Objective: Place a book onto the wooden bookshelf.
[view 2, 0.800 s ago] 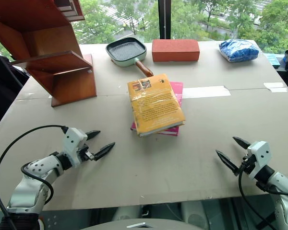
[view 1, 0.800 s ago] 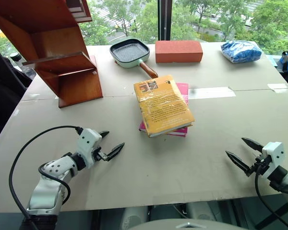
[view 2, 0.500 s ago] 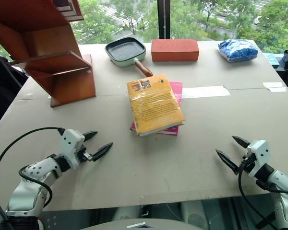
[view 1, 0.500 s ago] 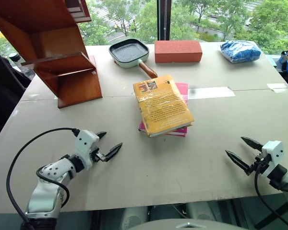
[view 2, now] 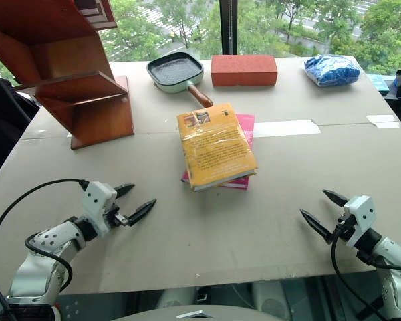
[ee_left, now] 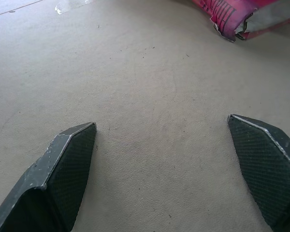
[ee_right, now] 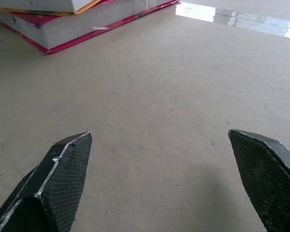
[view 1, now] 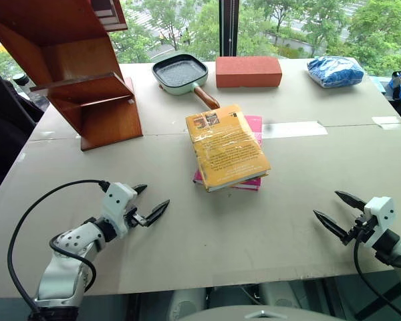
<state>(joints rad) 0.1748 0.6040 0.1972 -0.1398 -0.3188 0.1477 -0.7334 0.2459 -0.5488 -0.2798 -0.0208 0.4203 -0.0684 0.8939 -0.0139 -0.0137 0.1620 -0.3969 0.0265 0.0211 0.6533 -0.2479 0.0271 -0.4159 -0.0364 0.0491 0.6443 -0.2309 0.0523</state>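
Close to the robot, the left hand (view 1: 149, 202) hangs low over the grey tabletop (view 1: 187, 234). Its two black fingers are spread wide and hold nothing. The right hand (view 1: 339, 212) is far off on the other side, low over the tabletop too, with its fingers wide apart and nothing in them.

Further back, in the middle, the yellow book (view 1: 226, 146) lies flat on top of a pink book (view 1: 254, 125). Both hands are well apart from it.

Beyond the books are a green pan (view 1: 180, 72), a red brick (view 1: 248, 71) and a blue bag (view 1: 335, 71). The wooden bookshelf (view 1: 73, 73) stands at the far left corner.
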